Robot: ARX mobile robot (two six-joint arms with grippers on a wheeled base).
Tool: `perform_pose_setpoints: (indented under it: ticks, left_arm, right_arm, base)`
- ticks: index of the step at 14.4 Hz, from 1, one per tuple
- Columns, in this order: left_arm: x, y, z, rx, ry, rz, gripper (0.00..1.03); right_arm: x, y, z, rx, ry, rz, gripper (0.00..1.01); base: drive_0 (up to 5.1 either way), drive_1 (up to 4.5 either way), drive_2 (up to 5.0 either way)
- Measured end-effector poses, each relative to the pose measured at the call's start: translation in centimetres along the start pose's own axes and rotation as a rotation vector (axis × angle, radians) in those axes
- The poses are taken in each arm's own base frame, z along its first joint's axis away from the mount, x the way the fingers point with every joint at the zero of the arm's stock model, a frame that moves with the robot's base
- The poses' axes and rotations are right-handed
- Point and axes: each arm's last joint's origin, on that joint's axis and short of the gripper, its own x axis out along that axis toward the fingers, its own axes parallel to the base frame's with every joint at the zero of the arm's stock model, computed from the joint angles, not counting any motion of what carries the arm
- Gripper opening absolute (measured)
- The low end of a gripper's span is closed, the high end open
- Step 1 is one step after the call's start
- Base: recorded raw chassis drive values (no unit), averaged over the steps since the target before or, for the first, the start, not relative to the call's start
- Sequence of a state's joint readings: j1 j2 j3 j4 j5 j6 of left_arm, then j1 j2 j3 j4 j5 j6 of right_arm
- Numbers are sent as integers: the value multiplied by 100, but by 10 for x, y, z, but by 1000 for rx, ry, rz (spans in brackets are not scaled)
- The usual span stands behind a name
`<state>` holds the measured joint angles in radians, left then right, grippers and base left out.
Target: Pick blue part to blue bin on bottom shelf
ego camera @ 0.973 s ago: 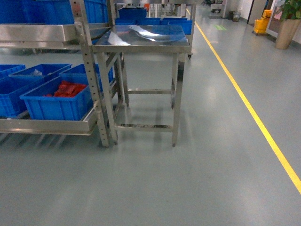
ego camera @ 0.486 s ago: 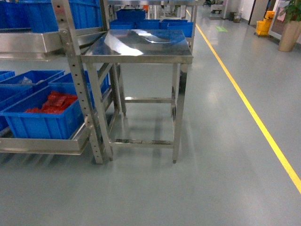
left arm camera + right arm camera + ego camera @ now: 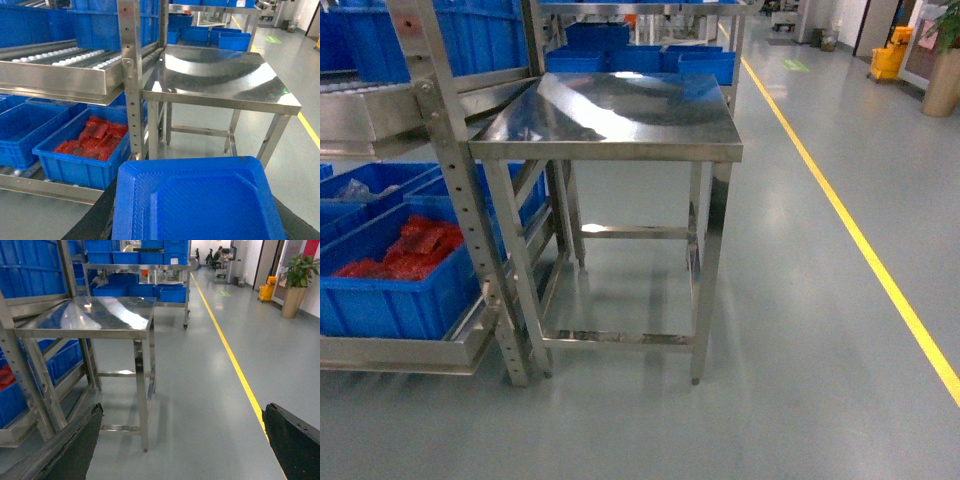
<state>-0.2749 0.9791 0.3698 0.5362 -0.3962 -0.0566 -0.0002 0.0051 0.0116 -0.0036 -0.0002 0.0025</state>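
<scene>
The blue part [image 3: 200,192] fills the bottom of the left wrist view, and my left gripper [image 3: 197,222] is shut on it, with black fingers [image 3: 95,217] showing at both sides. Beyond it lies the bottom shelf [image 3: 50,187] of the steel rack. On that shelf an empty blue bin [image 3: 22,125] sits left of a like tote of red packets [image 3: 95,140]. In the right wrist view my right gripper [image 3: 182,445] is open over bare floor, nothing between its fingers [image 3: 65,450]. The head view shows the bottom shelf [image 3: 390,352] but neither gripper.
A square steel table [image 3: 610,150] stands against the rack post [image 3: 460,200]. An upper roller shelf [image 3: 60,62] juts out above the totes. More blue totes [image 3: 640,60] sit behind the table. A yellow floor line [image 3: 860,240] runs along the right, with grey floor around it.
The head view has closed in on the steel table, which now looks larger. The rack and its totes have slid toward the left edge of the frame.
</scene>
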Motion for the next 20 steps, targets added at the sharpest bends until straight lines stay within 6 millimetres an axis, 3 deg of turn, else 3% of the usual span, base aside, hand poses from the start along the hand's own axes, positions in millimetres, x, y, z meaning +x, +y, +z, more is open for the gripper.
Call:
perform_pose_setpoints:
  ticks: [14, 17, 20]
  left_arm:
    - [0, 0, -1, 2, 4, 0, 44]
    - [1, 0, -3, 8, 19, 3, 44]
    - [0, -1, -1, 4, 8, -9, 44]
  right_arm:
    - [0, 0, 0, 0, 3, 0, 98]
    - [0, 0, 0, 0, -2, 0, 98]
    - [0, 0, 0, 0, 0, 0, 98]
  base:
    - [3, 436, -430]
    - [0, 0, 0]
    - [-479, 267, 267]
